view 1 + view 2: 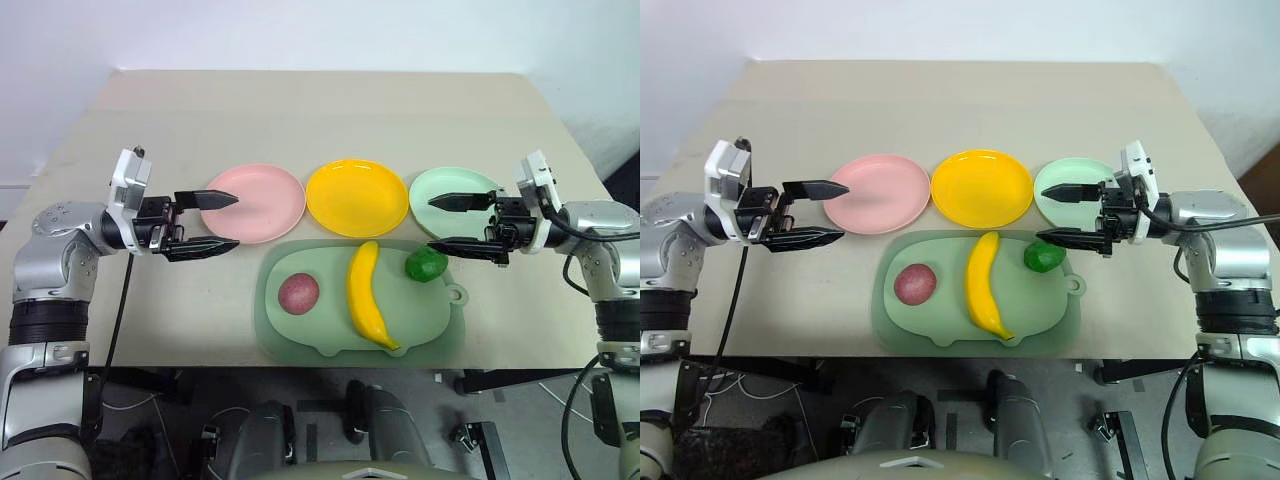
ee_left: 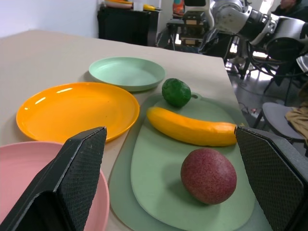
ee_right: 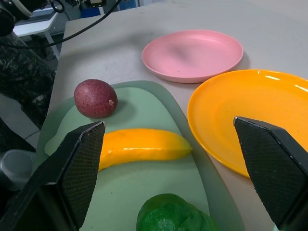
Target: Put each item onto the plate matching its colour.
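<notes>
None of the three toy foods has reached a plate yet, so the whole task is still ahead, as far as these views show. The pink plate, the yellow plate and the mint green plate stand in a row from left to right on the far side of the pale green mat, and all three are bare.

All the items lie on the mat, which sits on the near part of the beige surface. The reddish-purple fruit rests on the mat's left part, just near of the pink plate. The yellow banana lies across the mat's middle, its far tip pointing toward the yellow plate. The dark green fruit sits at the mat's far right corner, close beside the mint green plate.

The left gripper hangs over the left edge of the pink plate with its jaws spread wide and nothing between them. The right gripper hangs over the mint green plate's right side, likewise spread wide and empty. Neither touches any item.

Three placements remain: purple fruit to pink, banana to yellow, green fruit to mint green. Each item already lies nearest its own plate, so the carries should be short.
</notes>
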{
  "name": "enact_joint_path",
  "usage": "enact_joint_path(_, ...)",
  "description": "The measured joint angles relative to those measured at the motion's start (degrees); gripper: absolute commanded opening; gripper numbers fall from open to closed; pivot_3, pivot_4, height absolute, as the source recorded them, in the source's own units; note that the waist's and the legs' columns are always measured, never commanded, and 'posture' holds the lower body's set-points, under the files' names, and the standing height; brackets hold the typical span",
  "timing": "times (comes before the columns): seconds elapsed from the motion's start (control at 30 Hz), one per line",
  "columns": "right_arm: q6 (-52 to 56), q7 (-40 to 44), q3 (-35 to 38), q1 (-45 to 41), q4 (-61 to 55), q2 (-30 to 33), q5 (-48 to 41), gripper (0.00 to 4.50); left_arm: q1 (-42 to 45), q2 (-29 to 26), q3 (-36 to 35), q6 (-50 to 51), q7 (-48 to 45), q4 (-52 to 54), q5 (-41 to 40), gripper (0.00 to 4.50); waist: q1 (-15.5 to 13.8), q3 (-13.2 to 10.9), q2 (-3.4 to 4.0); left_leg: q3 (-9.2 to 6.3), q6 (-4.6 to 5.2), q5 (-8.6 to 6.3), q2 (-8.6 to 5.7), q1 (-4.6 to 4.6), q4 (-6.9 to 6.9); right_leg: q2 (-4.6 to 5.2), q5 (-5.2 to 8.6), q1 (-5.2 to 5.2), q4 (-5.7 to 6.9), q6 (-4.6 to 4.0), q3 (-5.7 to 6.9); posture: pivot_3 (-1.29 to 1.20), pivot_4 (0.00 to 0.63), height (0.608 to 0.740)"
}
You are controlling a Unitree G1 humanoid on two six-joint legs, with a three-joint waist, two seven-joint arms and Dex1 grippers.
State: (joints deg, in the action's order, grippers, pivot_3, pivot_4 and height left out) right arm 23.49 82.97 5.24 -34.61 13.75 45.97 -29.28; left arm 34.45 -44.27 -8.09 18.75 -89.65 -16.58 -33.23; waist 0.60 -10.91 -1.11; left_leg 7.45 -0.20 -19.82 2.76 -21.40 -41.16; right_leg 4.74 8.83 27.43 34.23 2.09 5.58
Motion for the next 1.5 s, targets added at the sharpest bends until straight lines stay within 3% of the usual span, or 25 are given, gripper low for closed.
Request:
enact_joint_path(0.77, 1.91, -1.49, -0.09, 1.58, -2.55, 0.10, -1.16, 4.50, -0.14, 0.00, 0.15, 0.32, -0.15, -0.01, 0.05, 4.46, 0.00, 0.00, -0.01, 0.00, 0.00, 0.00, 0.00, 0.00, -0.01, 0.00, 0.00, -0.01, 0.00, 0.00, 0.00, 0.00, 0.150, 0.704)
enact_joint_path(1.5, -11.54, -1.41, -7.41, 1.74, 3.41, -0.43, 11.44, 4.50, -1.50, -0.05, 0.21, 0.54, 0.17, 0.87, 0.04, 4.46, 0.04, 0.00, -0.01, 0.00, -0.01, 0.00, -0.01, 0.01, -0.03, -0.01, 0.00, -0.02, 0.01, 0.00, 0.00, 0.00, 0.150, 0.704)
